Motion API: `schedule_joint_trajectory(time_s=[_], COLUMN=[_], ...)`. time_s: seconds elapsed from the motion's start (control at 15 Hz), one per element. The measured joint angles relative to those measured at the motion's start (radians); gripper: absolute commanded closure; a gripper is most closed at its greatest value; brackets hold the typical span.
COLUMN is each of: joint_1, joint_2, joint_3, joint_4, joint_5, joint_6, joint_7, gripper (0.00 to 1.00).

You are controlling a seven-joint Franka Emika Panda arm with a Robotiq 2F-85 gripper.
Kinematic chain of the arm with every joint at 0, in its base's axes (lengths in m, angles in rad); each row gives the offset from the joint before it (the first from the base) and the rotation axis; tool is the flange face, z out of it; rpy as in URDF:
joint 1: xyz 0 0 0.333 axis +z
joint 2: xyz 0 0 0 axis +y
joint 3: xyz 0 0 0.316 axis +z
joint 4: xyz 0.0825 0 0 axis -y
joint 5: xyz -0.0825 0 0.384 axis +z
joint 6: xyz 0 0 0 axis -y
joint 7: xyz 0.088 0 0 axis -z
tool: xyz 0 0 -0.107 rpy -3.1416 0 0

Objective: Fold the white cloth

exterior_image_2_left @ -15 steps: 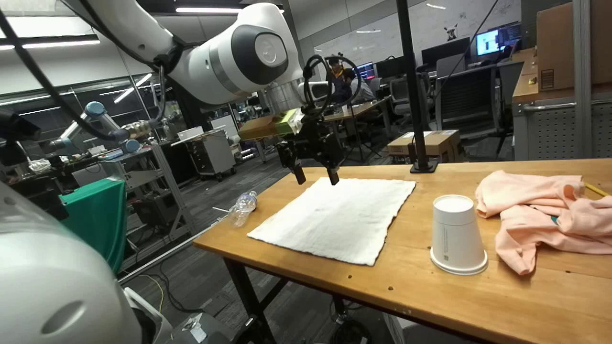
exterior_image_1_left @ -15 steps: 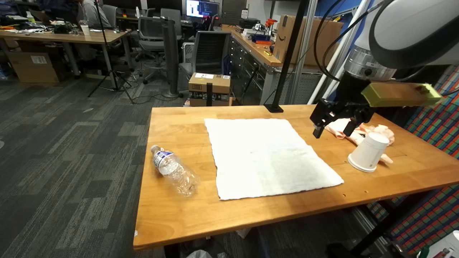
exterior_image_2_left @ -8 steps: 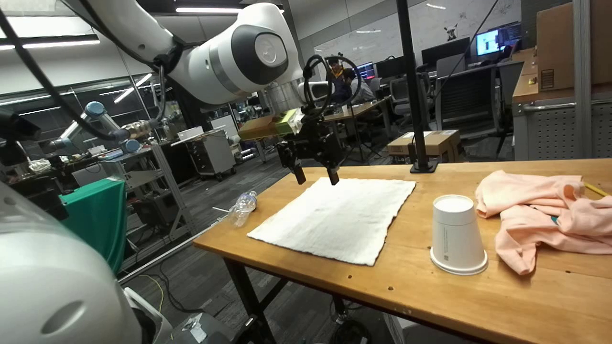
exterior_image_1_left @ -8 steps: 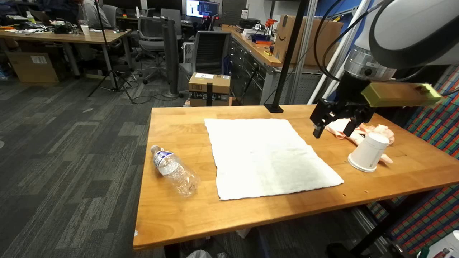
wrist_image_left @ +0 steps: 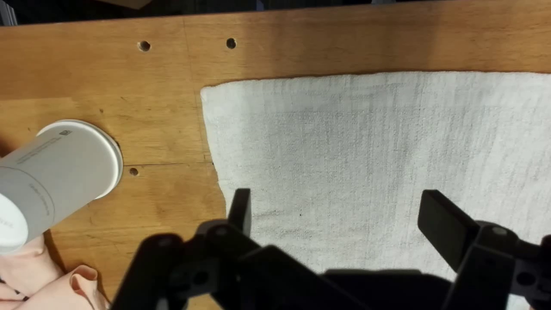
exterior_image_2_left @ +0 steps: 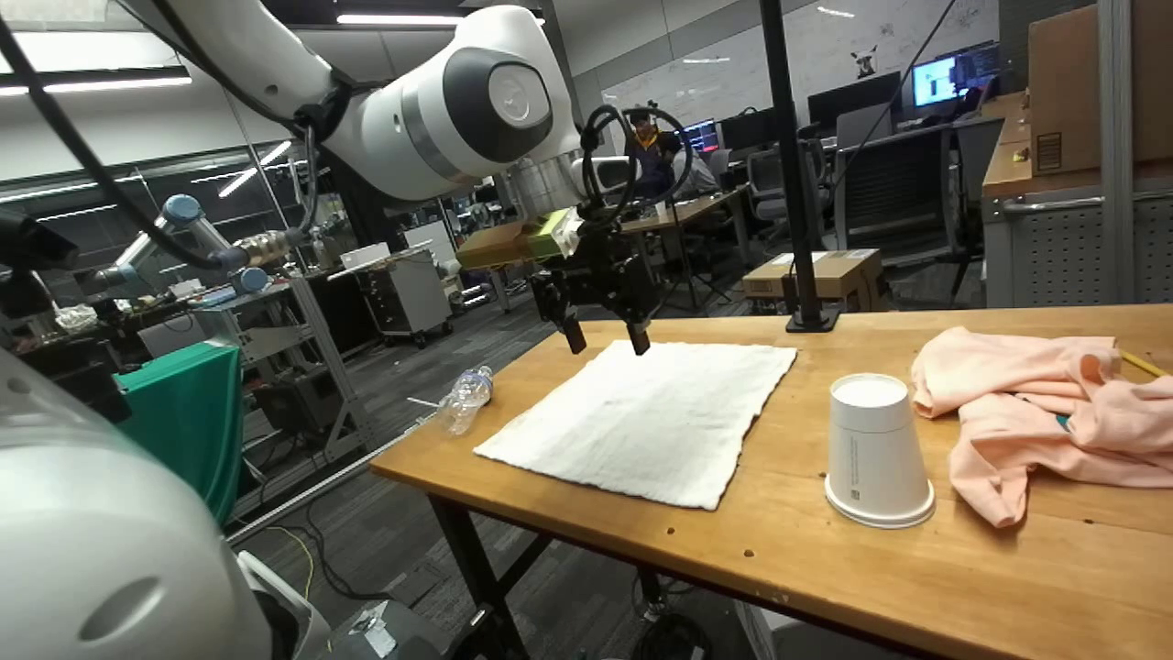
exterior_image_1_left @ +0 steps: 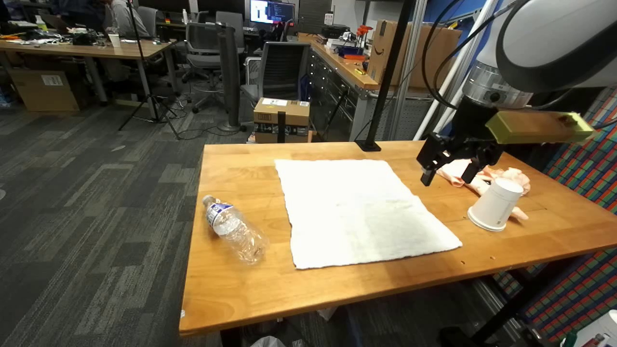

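The white cloth [exterior_image_1_left: 356, 212] lies flat and spread out on the wooden table, and it also shows in an exterior view [exterior_image_2_left: 641, 422]. Its surface has only slight wrinkles. In the wrist view the cloth [wrist_image_left: 344, 150] fills the middle and right, with one corner at the upper left. My gripper [exterior_image_1_left: 447, 179] is open and empty, pointing down above the table, and it also shows in an exterior view [exterior_image_2_left: 608, 344]. In the wrist view the open fingers [wrist_image_left: 335, 202] stand wide apart with the cloth below them, not touching it as far as I can see.
An upside-down white paper cup [exterior_image_2_left: 880, 449] stands beside the cloth. A crumpled pink cloth [exterior_image_2_left: 1054, 403] lies behind the cup. A clear plastic bottle [exterior_image_1_left: 236, 229] lies on the cloth's opposite side. A black post [exterior_image_2_left: 797, 183] rises from the table's edge.
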Motion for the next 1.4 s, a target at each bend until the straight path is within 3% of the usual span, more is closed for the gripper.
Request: schedule_joint_trajectory(time_s=[0.93, 1.4], joint_1=[-0.008, -0.096], joint_2=[0.018, 0.108], joint_3=[-0.023, -0.109], joint_4=[0.003, 0.019], joint_5=[-0.008, -0.096], joint_6=[0.012, 0.207], joint_7=[-0.002, -0.002], gripper=[0.0, 0.0])
